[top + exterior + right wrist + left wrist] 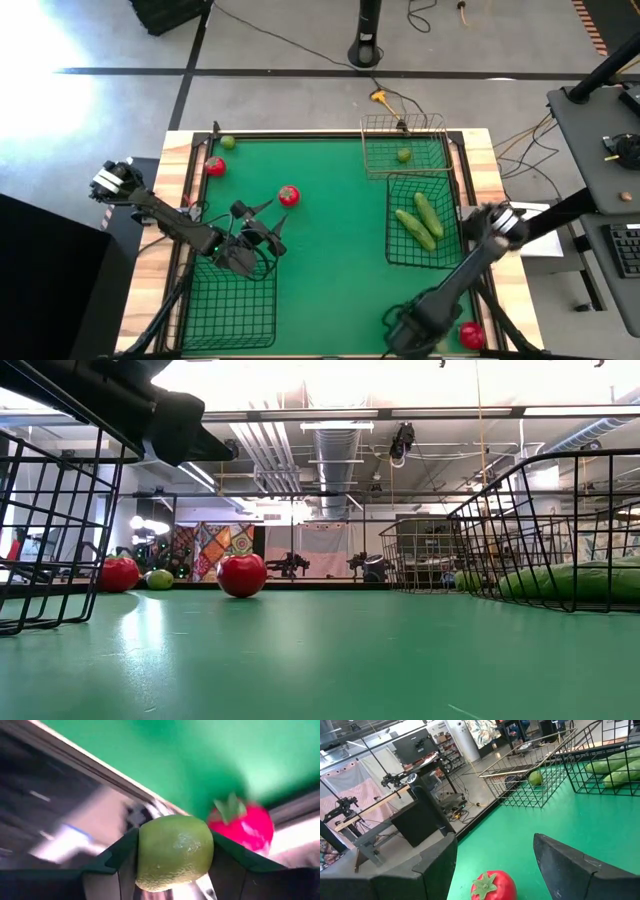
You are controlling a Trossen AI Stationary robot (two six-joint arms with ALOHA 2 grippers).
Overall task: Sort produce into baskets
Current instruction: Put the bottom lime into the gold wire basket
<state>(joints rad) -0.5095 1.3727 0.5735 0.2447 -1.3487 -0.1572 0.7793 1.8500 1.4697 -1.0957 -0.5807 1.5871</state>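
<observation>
Right wrist view: my right pincer point(175, 865) is clamped on a lime point(174, 852), a red tomato point(243, 826) just past it; left pincer point(495, 865) gapes wide in front of another tomato point(493, 886).

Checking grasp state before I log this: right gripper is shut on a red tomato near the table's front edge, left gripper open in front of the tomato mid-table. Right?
Not quite. The right gripper is shut on a light-green lime, not a red piece; the right wrist view shows it, with a red tomato lying loose beyond. The rest holds: left gripper open in front of the mid-table tomato.
</observation>
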